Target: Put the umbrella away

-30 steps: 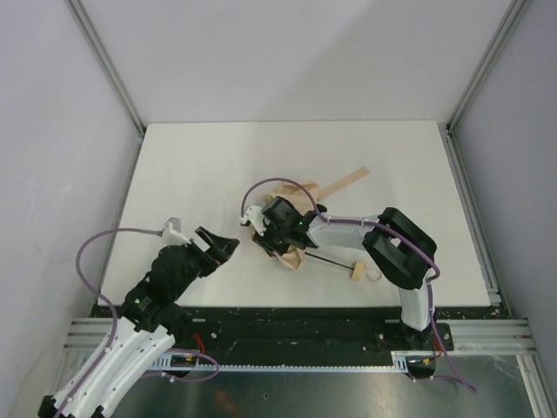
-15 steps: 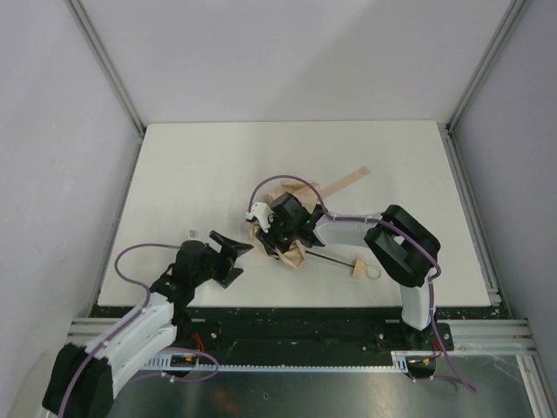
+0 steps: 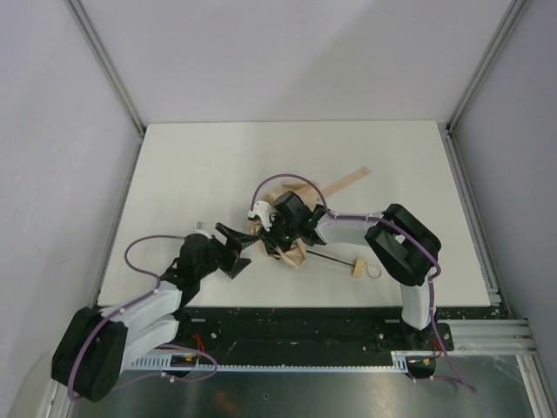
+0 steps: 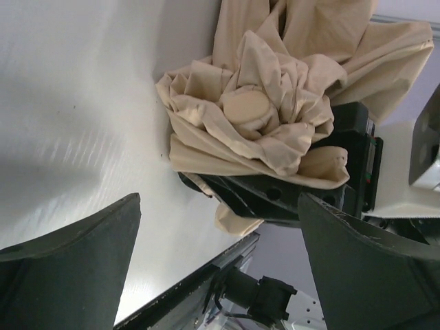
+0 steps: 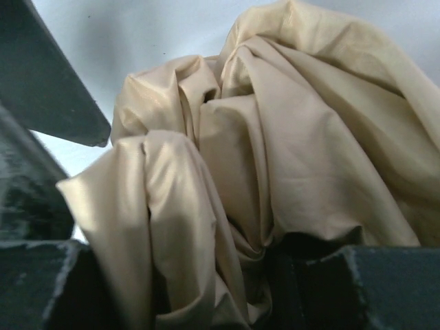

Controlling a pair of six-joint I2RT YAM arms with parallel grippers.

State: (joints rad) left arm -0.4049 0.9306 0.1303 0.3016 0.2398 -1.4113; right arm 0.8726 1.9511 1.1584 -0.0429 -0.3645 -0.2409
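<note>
Umbrella (image 4: 275, 137) fabric: shiny tan-beige, plain. Shaft (image 3: 331, 260) black, handle (image 3: 357, 269) tan, flat strip (image 3: 348, 178) on the far right same tan. Table (image 3: 200, 165) white. Left arm (image 3: 148, 305) and right arm (image 3: 348, 228): black and white links, purple cables (image 3: 144, 244). Walls (image 3: 52, 131) pale grey, rails (image 3: 104, 61) silver.

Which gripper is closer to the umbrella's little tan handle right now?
Right. The right gripper is clamped on the bunched fabric of the umbrella, up the shaft from the handle. The left gripper, open, sits beyond that fabric, farther from the handle.
</note>
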